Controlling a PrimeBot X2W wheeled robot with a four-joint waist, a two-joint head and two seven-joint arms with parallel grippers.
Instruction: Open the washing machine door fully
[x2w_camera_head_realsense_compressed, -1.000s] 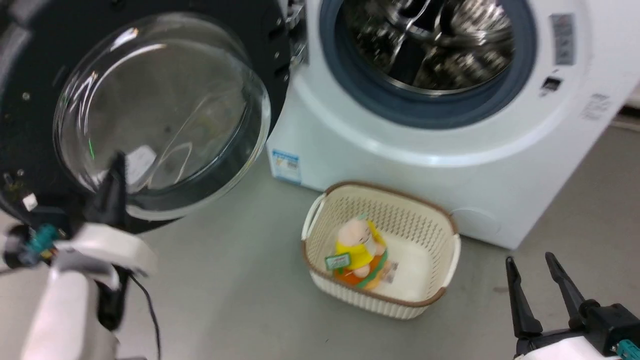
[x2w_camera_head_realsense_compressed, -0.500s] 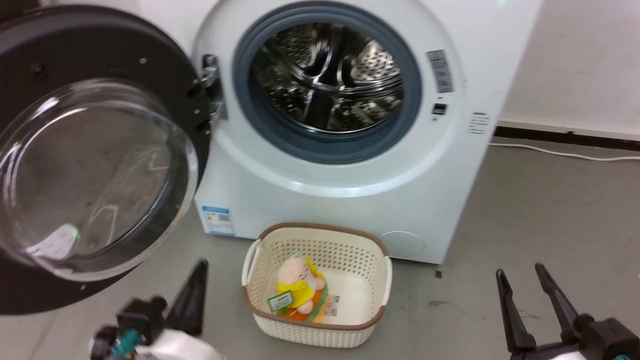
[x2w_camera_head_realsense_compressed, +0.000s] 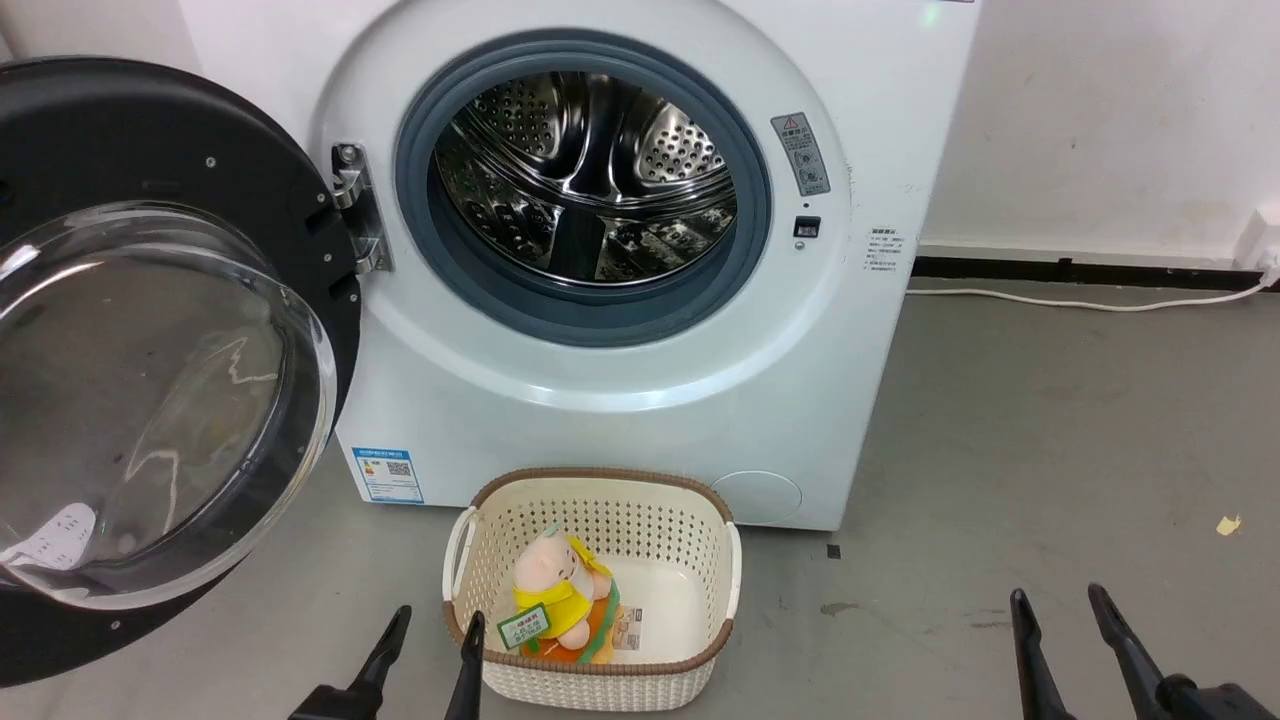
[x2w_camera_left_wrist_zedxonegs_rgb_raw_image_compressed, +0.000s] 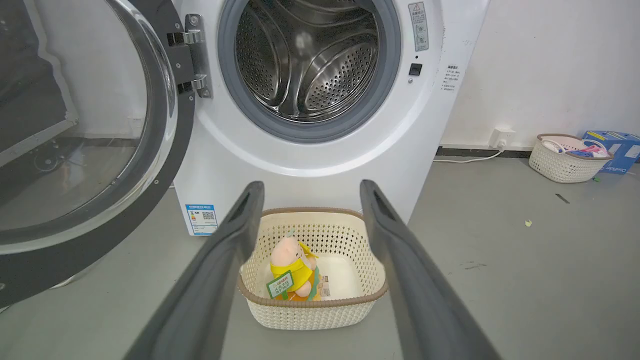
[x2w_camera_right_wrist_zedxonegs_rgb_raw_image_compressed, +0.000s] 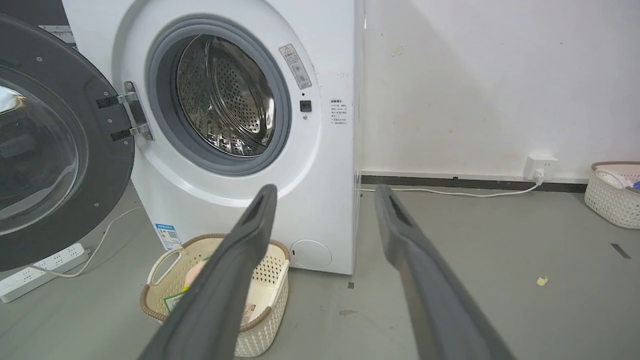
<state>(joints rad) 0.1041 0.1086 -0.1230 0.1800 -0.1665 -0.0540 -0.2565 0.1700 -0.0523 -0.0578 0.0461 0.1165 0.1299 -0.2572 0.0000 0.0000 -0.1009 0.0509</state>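
washing machine door (x2w_camera_head_realsense_compressed: 150, 400) hangs open, up-left of left claw (x2w_camera_head_realsense_compressed: 440, 614).

My feeds bright, evenly lit, diffuse white light; shadows soft. Head view sharp, no smear. I see glare streaks across glass of washing machine door (x2w_camera_head_realsense_compressed: 150, 400); hard specular spots on steel drum (x2w_camera_head_realsense_compressed: 585, 180). White front of washing machine (x2w_camera_head_realsense_compressed: 620, 420) near clipping. Faint shadow on wall (x2w_camera_right_wrist_zedxonegs_rgb_raw_image_compressed: 400, 75) beside it, soft one under basket (x2w_camera_head_realsense_compressed: 600, 473). Wrist views wide-angle, straight edges bow near borders. Fingers of left gripper (x2w_camera_left_wrist_zedxonegs_rgb_raw_image_compressed: 311, 184) and right gripper (x2w_camera_right_wrist_zedxonegs_rgb_raw_image_compressed: 326, 188) close to lens, slightly soft.
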